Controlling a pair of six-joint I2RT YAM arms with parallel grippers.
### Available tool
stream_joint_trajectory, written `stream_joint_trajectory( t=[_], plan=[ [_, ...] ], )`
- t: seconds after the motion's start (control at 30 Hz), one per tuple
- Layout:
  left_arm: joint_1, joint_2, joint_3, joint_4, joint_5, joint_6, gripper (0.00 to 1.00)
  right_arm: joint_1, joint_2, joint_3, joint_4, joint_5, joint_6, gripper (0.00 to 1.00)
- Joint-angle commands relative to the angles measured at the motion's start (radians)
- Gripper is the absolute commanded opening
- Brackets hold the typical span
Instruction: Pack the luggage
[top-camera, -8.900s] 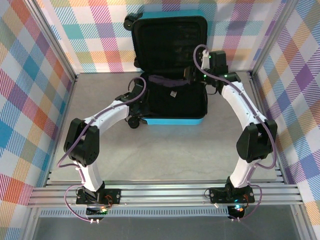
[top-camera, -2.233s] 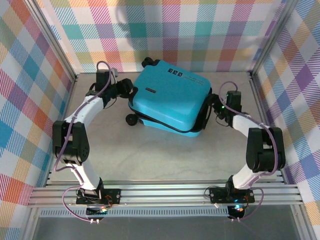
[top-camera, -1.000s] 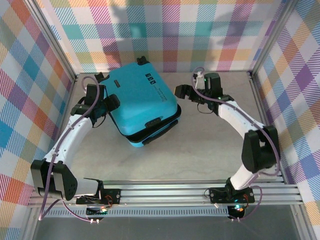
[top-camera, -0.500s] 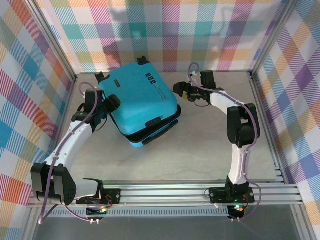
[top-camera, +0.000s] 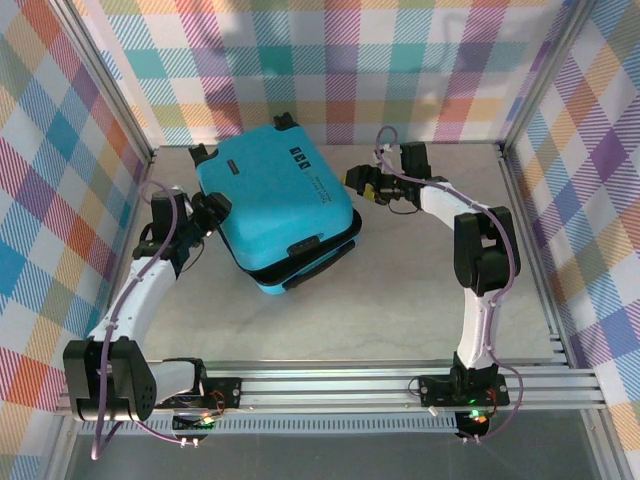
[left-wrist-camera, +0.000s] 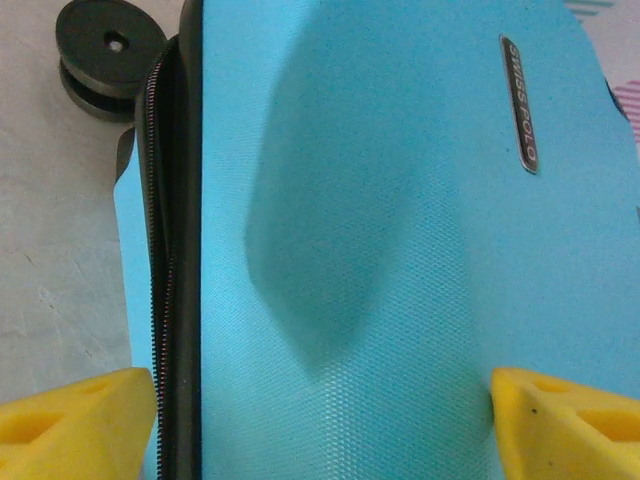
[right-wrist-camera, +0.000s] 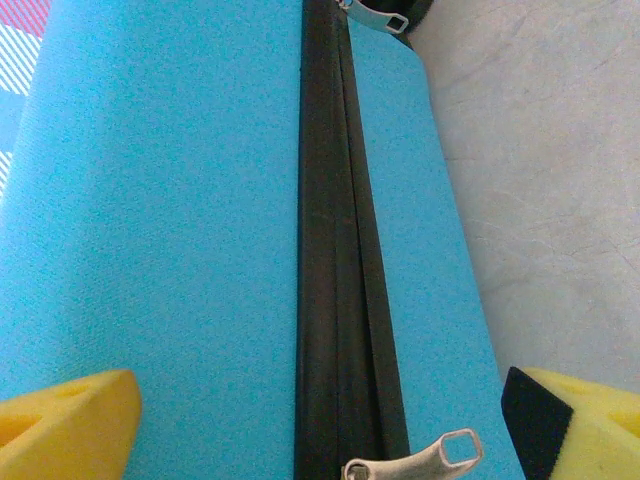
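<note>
The luggage (top-camera: 280, 205), a turquoise hard-shell suitcase, lies shut and flat on the grey table, turned at an angle, its black wheels (top-camera: 200, 155) toward the back left. My left gripper (top-camera: 208, 212) is open at its left side. In the left wrist view the yellow fingertips (left-wrist-camera: 75, 425) stand wide apart over the shell (left-wrist-camera: 350, 250) and the zipper seam (left-wrist-camera: 170, 250). My right gripper (top-camera: 358, 183) is open at the case's right corner. Its fingers (right-wrist-camera: 575, 425) straddle the black seam (right-wrist-camera: 335, 250), with a silver zipper pull (right-wrist-camera: 415, 465) between them.
Aluminium frame posts and checked walls close in the left, back and right sides. A metal rail (top-camera: 320, 385) runs along the near edge by the arm bases. Bare table (top-camera: 380, 300) lies in front of and to the right of the case.
The left gripper has drawn back slightly toward the near left and its jaws have widened. The right forearm has swung in toward the case's corner. The suitcase has stayed put.
</note>
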Motion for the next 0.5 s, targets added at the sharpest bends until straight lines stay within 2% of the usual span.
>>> stream_joint_trajectory(
  t=[0.0,0.1,0.27,0.47],
  plan=[
    [0.07,0.01,-0.062,-0.164,-0.129,-0.024,0.85,0.003,0.005,-0.011,0.02,-0.033,0.005,0.93],
    [0.083,-0.014,-0.061,-0.178,-0.149,-0.015,0.87,0.003,0.007,-0.012,0.019,-0.03,0.005,0.93],
    [0.101,-0.063,-0.062,-0.145,-0.076,0.008,0.92,0.003,0.007,-0.024,0.032,-0.03,0.013,0.93],
    [0.107,-0.021,-0.047,-0.234,-0.137,0.012,0.92,0.003,0.003,-0.049,0.057,-0.031,0.032,0.93]
  ],
)
